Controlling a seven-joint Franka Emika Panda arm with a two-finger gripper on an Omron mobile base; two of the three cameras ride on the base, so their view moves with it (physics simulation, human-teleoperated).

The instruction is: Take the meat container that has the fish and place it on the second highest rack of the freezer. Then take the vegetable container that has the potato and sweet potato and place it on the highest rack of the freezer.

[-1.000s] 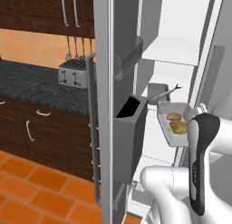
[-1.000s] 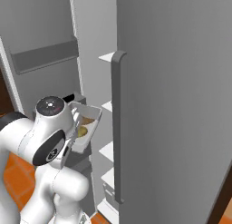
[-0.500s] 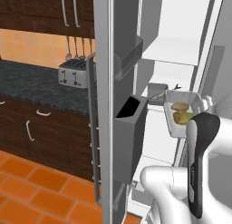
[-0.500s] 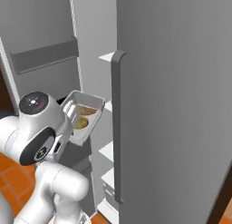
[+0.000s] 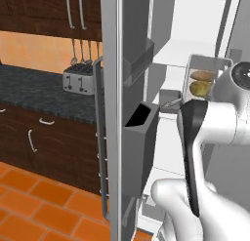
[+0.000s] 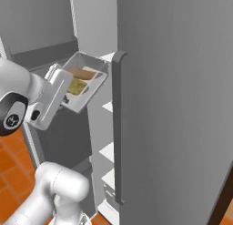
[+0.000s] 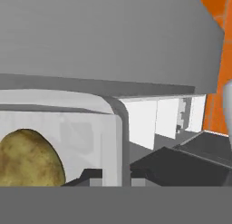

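The gripper (image 6: 68,97) has its jaws pinched tight on the rim of the vegetable container (image 6: 84,85), a shallow, pale, rounded-corner tray held tilted in the air before the open freezer (image 5: 195,50). Inside lie a lumpy tan potato (image 5: 200,89) and an elongated orange-brown sweet potato (image 5: 202,75), touching. A smooth white rack (image 5: 178,52) sits just beside the tray's far edge.

Pale grey container (image 6: 86,85) with a yellow-brown potato (image 5: 200,89) and an orange-brown sweet potato (image 5: 202,75) inside. Grey freezer (image 5: 132,89) with white shelves (image 5: 176,52). Orange tiled floor (image 5: 44,206), dark brown cabinets (image 5: 29,137), speckled black bench (image 5: 34,89), silver toaster (image 5: 77,81).
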